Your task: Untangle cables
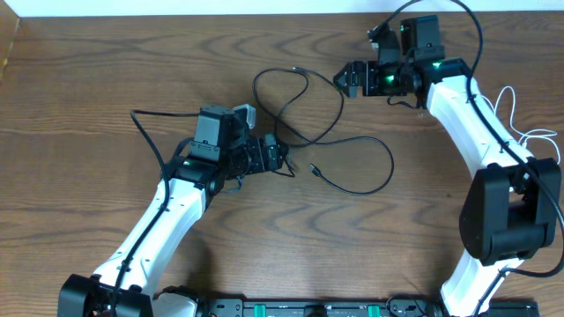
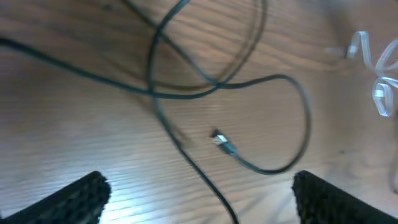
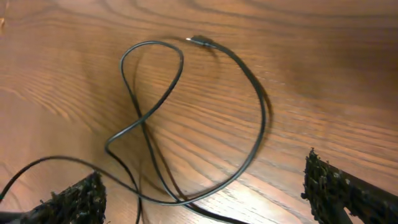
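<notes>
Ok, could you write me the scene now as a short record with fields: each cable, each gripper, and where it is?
black cable: in loose loops on the middle of the table, crossing itself; both plug ends lie free
white cable: at the right side beside the right arm, apart from the black cable
left gripper: open, holding nothing, at the left of the black loops
right gripper: open, holding nothing, by the upper loop
tangle: black and white do not touch; only the black cable crosses itself
</notes>
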Tool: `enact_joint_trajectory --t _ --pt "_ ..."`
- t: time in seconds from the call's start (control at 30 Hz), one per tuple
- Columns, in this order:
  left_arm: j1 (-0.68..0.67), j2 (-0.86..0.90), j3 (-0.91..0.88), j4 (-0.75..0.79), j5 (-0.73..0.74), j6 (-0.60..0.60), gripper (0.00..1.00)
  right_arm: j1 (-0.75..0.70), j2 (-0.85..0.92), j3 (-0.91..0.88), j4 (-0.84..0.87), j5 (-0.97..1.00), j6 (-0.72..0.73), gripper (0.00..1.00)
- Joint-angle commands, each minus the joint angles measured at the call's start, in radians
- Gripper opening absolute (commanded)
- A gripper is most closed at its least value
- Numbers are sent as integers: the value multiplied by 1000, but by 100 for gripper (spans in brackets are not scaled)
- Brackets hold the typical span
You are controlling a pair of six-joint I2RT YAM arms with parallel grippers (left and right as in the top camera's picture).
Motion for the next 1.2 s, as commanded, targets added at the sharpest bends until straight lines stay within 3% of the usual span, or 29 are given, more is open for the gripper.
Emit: enact_joint_trajectory --t 0.0,0.27,0.37,0.5,0.57,0.7,0.77,0.9,1.0,1.17 --pt "0 -2 5 -80 -176 44 96 13 3 4 -5 21 7 99" --pt "0 -2 5 -279 -254 189 100 13 3 4 -31 23 8 99" --pt "0 -2 6 -289 -340 119 100 18 3 4 -54 23 7 99" --pt "3 -4 13 -237 -339 -76 100 35 3 4 -99 23 7 99" --pt "3 -5 20 -196 -319 -115 100 56 5 2 -138 23 8 99" --pt "11 -31 43 -72 -207 -113 100 125 23 -14 -135 30 -13 99" --pt "37 -83 58 -23 -182 -90 98 190 71 -14 -101 116 -140 99" --pt "84 -180 58 -52 -192 11 98 257 179 -14 -59 231 -176 99" --pt "132 -246 58 -107 -268 11 98 300 240 -14 -59 210 -178 99" --pt "172 -265 58 -166 -276 11 98 360 251 -14 -28 209 -188 99"
